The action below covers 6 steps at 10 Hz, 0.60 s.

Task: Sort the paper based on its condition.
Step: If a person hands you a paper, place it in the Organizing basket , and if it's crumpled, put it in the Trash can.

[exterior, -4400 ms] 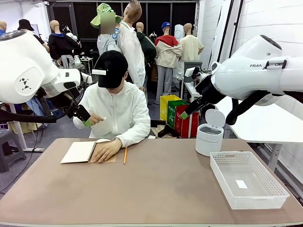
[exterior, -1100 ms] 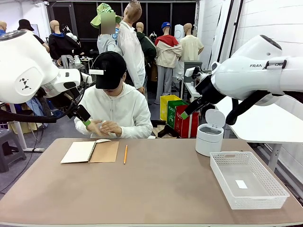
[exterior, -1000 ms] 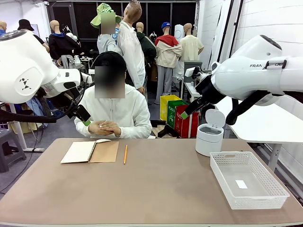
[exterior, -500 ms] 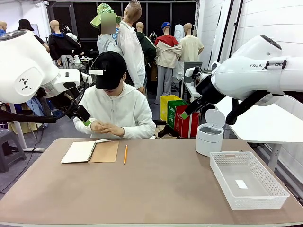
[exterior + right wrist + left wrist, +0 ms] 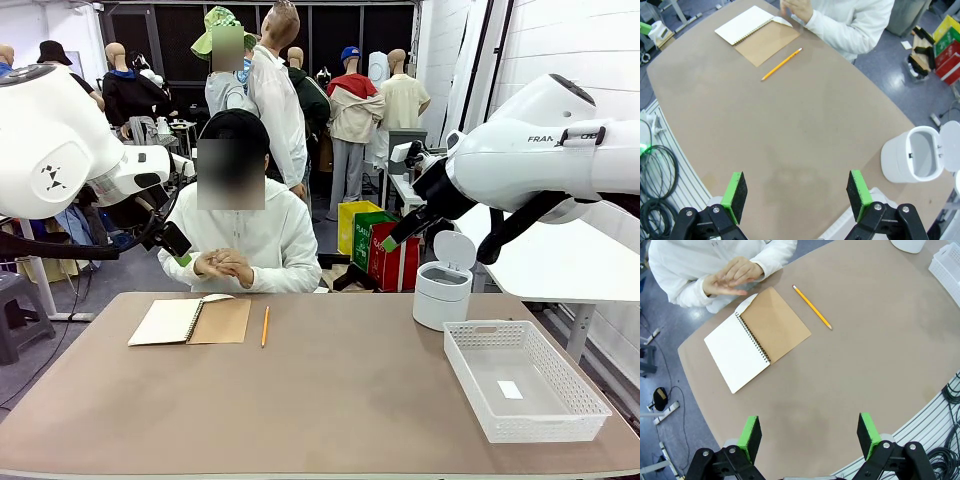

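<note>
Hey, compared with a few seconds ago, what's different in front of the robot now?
One of the person's hands lifted off the notebook and joined the other; both now press together in front of the chest. Whether anything is between them, I cannot tell. The notebook, pencil, bin, basket, left gripper and right gripper, both open, stayed put.

Right pincer [image 5: 797,194], jaws spread wide, above table [image 5: 805,125] with notebook [image 5: 747,25], pencil [image 5: 781,64], white bin [image 5: 892,162].

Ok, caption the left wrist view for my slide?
Left gripper hangs open above the table; an open spiral notebook and a pencil lie near the person's joined hands.
</note>
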Tool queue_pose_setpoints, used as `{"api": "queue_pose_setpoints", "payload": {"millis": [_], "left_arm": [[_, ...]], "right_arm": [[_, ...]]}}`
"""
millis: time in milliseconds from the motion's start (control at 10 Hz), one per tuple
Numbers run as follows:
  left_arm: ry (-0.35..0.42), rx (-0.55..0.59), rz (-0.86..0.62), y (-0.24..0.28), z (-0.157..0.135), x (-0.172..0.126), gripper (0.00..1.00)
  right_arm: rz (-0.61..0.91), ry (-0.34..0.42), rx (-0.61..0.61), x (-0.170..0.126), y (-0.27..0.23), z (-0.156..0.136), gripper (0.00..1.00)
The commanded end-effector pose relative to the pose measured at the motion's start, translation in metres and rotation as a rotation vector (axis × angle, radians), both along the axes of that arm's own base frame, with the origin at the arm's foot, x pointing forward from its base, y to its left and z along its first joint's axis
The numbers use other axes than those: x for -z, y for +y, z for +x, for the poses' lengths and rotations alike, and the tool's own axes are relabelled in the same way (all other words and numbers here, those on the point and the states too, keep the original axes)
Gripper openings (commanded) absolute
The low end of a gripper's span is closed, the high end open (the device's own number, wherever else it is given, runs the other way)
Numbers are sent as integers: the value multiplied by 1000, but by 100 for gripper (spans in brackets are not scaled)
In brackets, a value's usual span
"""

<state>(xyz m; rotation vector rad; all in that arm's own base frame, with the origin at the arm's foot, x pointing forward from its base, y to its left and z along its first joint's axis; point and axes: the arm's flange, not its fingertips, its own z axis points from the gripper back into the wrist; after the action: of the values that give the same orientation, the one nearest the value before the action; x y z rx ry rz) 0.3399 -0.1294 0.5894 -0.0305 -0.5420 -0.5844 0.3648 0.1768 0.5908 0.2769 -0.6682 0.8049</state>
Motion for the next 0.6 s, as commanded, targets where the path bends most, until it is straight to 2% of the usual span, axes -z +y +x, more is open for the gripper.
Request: {"api": "queue_pose_setpoints", "payload": {"millis": [0,500], "left_arm": [[-3,3,1,1,0,-1,100],[-3,3,1,1,0,-1,100]], "right_arm": [[5,4,-4,1,1,0,100],[5,4,-4,1,1,0,100]]}}
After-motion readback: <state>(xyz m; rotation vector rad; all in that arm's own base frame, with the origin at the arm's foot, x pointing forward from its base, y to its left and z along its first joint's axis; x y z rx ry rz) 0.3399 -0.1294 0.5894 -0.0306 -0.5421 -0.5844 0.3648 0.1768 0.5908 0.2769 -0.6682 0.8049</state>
